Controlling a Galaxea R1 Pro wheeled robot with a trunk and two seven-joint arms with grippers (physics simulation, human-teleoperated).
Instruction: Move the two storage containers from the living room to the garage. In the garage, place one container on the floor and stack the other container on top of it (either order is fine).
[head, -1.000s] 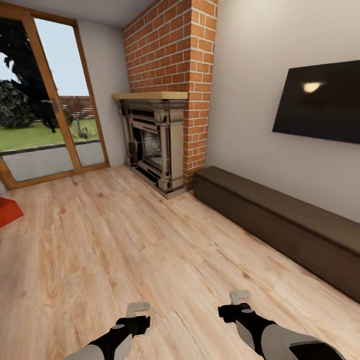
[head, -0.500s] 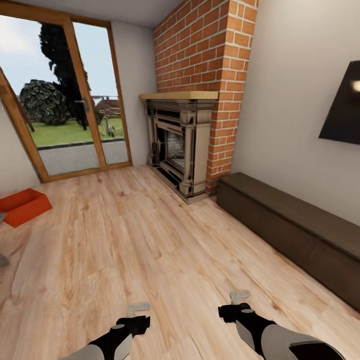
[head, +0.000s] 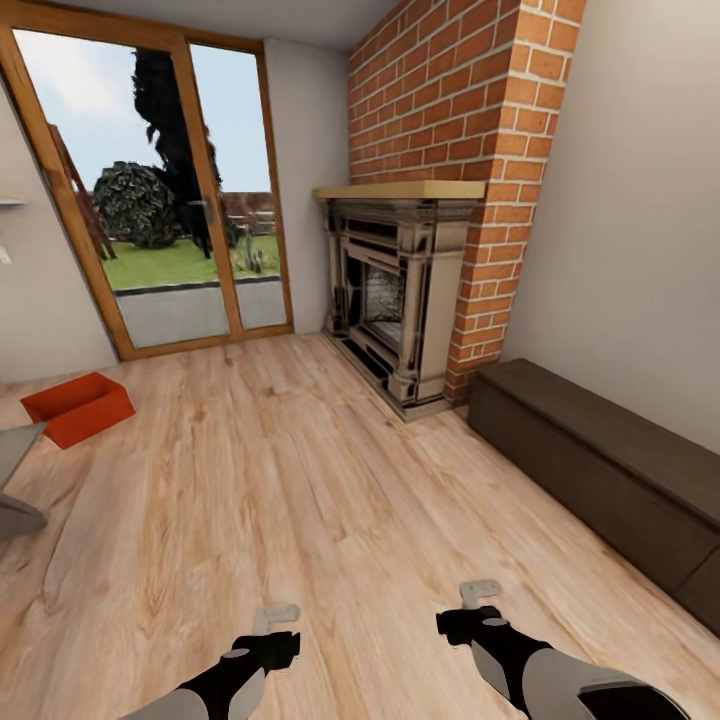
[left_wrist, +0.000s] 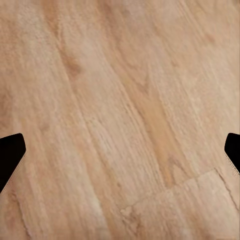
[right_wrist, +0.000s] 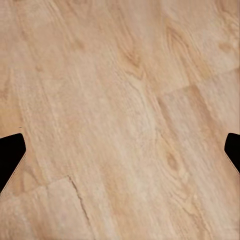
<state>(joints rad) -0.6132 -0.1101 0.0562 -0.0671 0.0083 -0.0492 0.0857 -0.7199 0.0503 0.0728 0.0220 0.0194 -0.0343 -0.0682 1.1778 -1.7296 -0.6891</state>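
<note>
I am in the living room. One red-orange open-topped storage container (head: 78, 407) rests on the light wood planks at the far left, near the glass doors. My left gripper (head: 277, 615) and right gripper (head: 480, 592) hang low at the near edge of the head view, far from the container. In the left wrist view the left gripper (left_wrist: 120, 155) is open, its dark fingertips (left_wrist: 10, 155) wide apart over bare planks. The right gripper (right_wrist: 120, 155) is open the same way, with nothing between its fingertips (right_wrist: 10, 155). The garage and its floor are out of view.
A brick chimney with a fireplace (head: 395, 300) stands straight ahead. Along the right wall runs a low dark bench (head: 600, 470). Wood-framed glass doors (head: 170, 200) close the far left. A grey object (head: 15, 480) juts in at the left edge, just in front of the container.
The camera has turned left, so the fireplace and bench slid right and the container came fully into view. Both arms keep the same pose.
</note>
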